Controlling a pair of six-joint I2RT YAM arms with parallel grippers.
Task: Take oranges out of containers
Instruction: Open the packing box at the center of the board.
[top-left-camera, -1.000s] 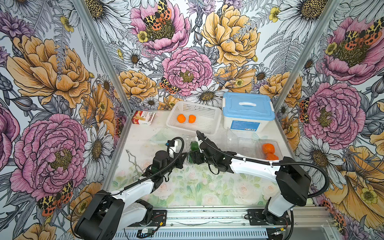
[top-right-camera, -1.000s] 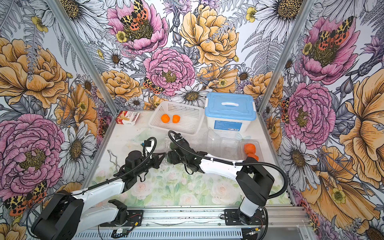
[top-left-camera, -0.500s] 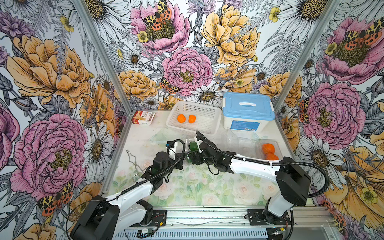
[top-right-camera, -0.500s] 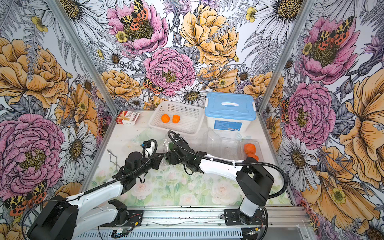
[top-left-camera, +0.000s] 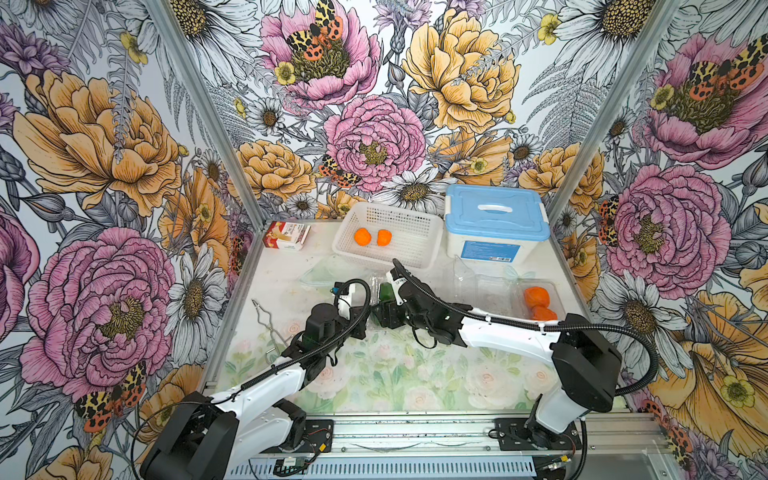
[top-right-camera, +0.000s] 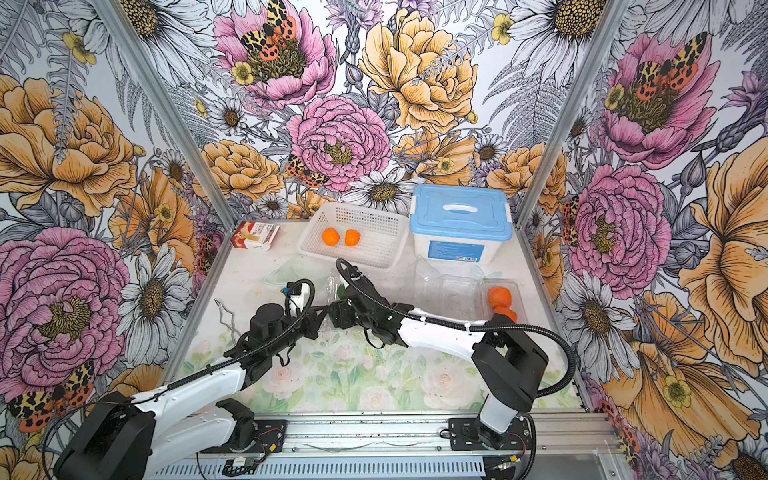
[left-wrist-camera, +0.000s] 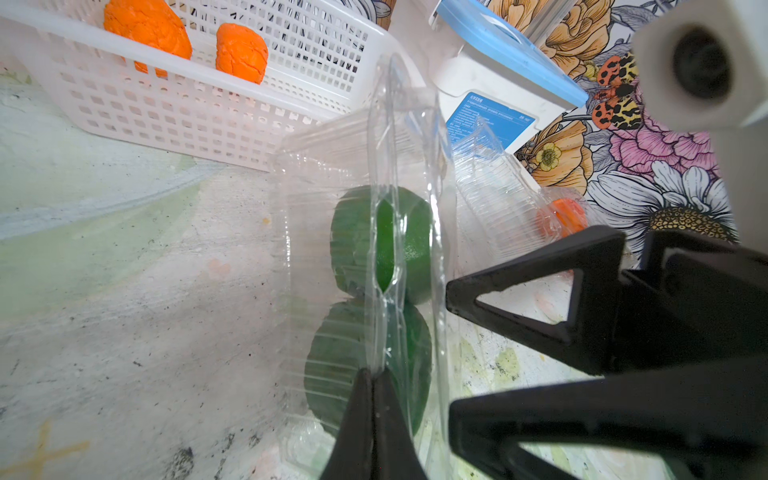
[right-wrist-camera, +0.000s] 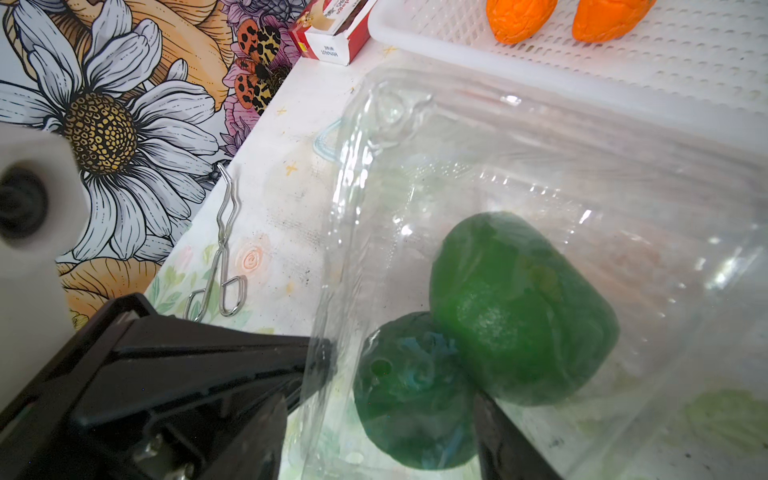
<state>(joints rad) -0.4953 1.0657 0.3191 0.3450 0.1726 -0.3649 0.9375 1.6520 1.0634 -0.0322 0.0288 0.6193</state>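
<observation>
my left gripper (left-wrist-camera: 372, 376) pinches the clear plastic clamshell box (left-wrist-camera: 291, 249); my right gripper (left-wrist-camera: 451, 351) stands wide beside its two round dark green fruits (left-wrist-camera: 353, 241)

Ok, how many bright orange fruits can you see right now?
4: two orange fruits in the white basket, two more in the right-hand clamshell. Others could be hidden.

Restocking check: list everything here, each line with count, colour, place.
white basket: one, white, back centre.
basket oranges: two, orange, inside it.
middle clamshell: one, clear, centre.
green fruits: two, dark green, inside it.
right clamshell: one, clear, right side.
boxed oranges: two, orange, inside it.
empty clamshell: one, clear, between those clamshells.
tub: one, white, blue lid, back right.
small box: one, red-white, back left.
tongs: one, metal, left edge.
left tool: black, shut on middle clamshell's flange.
right tool: black, open beside middle clamshell.
</observation>
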